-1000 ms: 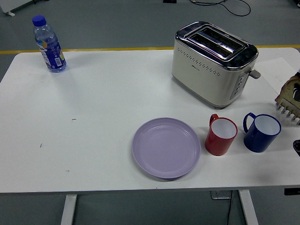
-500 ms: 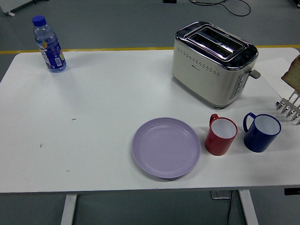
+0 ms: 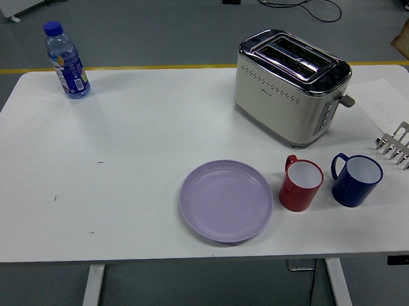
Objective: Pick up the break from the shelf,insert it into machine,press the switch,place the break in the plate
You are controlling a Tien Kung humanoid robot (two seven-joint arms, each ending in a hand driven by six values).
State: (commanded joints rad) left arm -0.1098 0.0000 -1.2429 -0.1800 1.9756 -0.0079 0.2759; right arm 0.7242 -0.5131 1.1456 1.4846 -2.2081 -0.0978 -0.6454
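Table (image 3: 124, 169), white, holding: a cream toaster (image 3: 291, 83) at far right, both slots up and empty, lever on its right end; a lilac plate (image 3: 226, 200) near centre, bare; a red mug (image 3: 301, 184) and a blue mug (image 3: 356, 179) to the plate's right; a metal toast rack (image 3: 400, 146) at the right edge, empty; a water bottle (image 3: 66, 60) at far left. Bread slice (image 3: 407, 40): only a tan corner showed at the right margin, raised well above the rack and right of the toaster. Neither hand was in view, so the grip on the slice could not be told. Handling, judged: light, soft, crumbly, easily crushed; best pinched gently by the upper crust edge, leaving the lower edge free for the slot. Change noted: half a second earlier the slice hung lower, just above the rack; a second earlier it sat in the rack with the right hand on it.
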